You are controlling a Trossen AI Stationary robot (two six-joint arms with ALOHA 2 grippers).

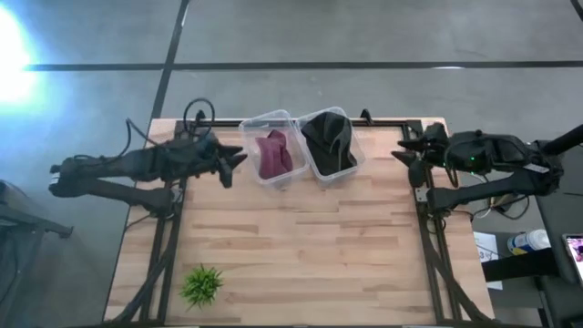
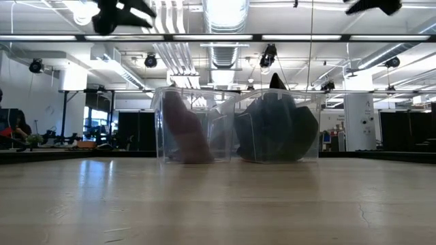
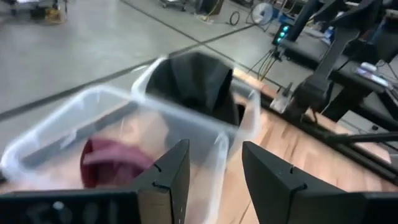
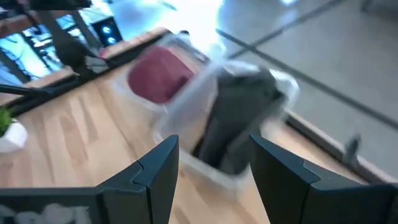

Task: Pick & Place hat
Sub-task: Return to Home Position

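Two clear plastic bins stand side by side at the table's far edge. The left bin (image 1: pixel 271 146) holds a maroon hat (image 1: pixel 273 155); the right bin (image 1: pixel 330 144) holds a black hat (image 1: pixel 330 138). My left gripper (image 1: pixel 239 160) hovers open and empty just left of the maroon hat's bin, high above the table. My right gripper (image 1: pixel 401 153) hovers open and empty to the right of the black hat's bin. In the left wrist view the maroon hat (image 3: pixel 112 163) and the black hat (image 3: pixel 196 81) both show; in the right wrist view the black hat (image 4: pixel 239 118) and the maroon hat (image 4: pixel 161 74) show too.
A small green plant (image 1: pixel 201 284) stands near the table's front left corner. The wide middle and near part of the wooden table (image 1: pixel 301 246) lies bare. Dark frame rails run along the left and right table edges.
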